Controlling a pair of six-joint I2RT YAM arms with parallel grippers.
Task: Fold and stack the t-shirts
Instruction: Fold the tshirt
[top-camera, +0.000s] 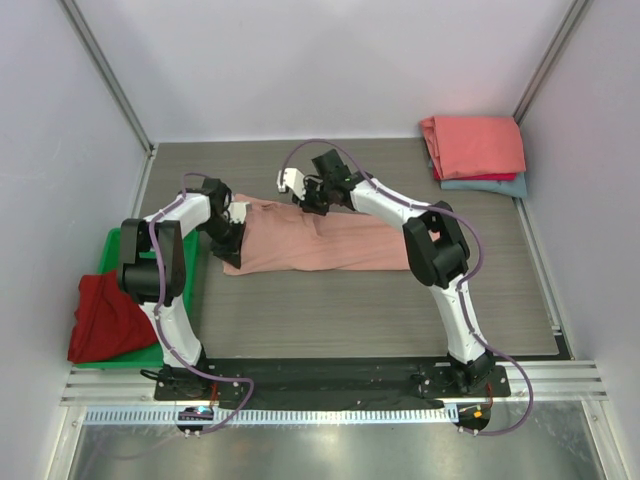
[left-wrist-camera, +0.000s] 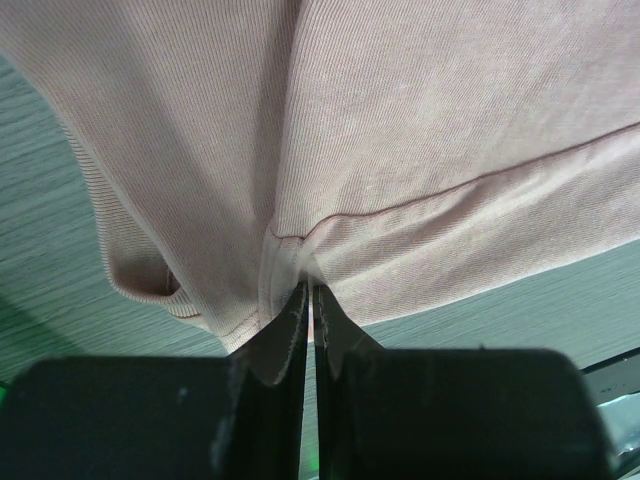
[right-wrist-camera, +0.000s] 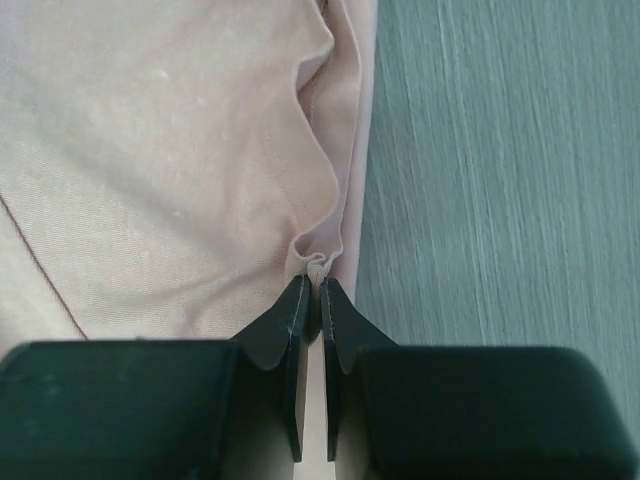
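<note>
Jaws on both arms are pinched shut on the dusty-pink tee (top-camera: 330, 245), the left gripper (left-wrist-camera: 308, 292) at its left end and the right gripper (right-wrist-camera: 318, 285) on its far edge, long axis running left-right mid-table, plus one folded stack (top-camera: 475, 150) of seemingly three far right and one red tee (top-camera: 105, 318) on the green tray (top-camera: 108, 250).

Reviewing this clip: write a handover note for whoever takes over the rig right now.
Left gripper: shut on the pink t-shirt, at its left end.
Right gripper: shut on the same shirt's far edge.
Done: folded stack in the far right corner, coral-red on top.
Left to do: finish folding the pink one, stack it; dark red t-shirt lies crumpled on the green tray.
</note>
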